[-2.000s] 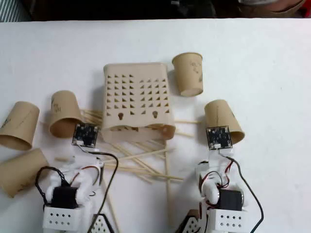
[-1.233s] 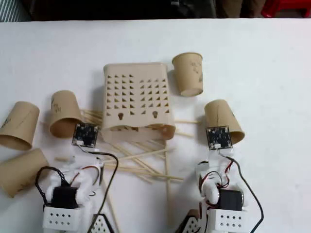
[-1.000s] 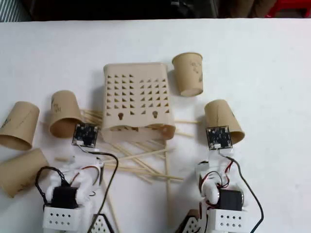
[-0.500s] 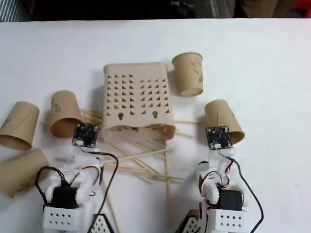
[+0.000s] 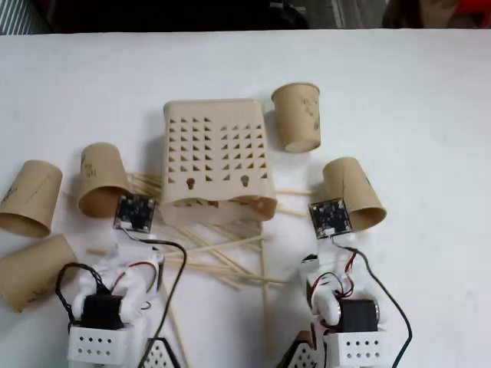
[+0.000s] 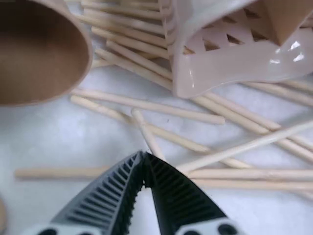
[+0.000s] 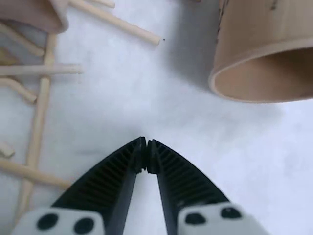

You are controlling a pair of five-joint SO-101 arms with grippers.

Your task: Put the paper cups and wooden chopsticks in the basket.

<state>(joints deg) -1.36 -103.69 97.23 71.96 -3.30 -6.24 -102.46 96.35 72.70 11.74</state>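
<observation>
Left pincer [image 6: 143, 154] first: you have its black toothed jaws pressed together at the tips with nothing between them, low over the wooden chopsticks [image 5: 222, 253], and one stick's end runs under the tips. Your right pincer [image 7: 146, 142] is closed to a hairline slit and grips nothing either; it hangs over bare white table [image 5: 430, 115], with the open mouth of the right-hand cup [image 5: 353, 193] near it. In the high view your left arm [image 5: 107, 307] sits at the lower left of the frame and your right arm [image 5: 341, 307] at the lower middle-right. The basket [image 5: 217, 157] lies just above the centre, tipped so that a perforated wall faces up. A further cup is in it. The chopsticks fan out from under its lower edge and spread down across the lower centre, between the two arms, with a few crossing one another. The right-hand cup lies on its side right of centre, mouth toward the lower right. The upper cup [image 5: 296, 116] is just off the basket's upper right corner (whether it stands or lies, you cannot tell from here). The left-hand cup [image 5: 102, 179] lies left of the basket, mouth toward the bottom of the frame. The far-left cup [image 5: 31, 198] lies at the left edge, and the lower-left cup [image 5: 31, 270] lies just below it.
</observation>
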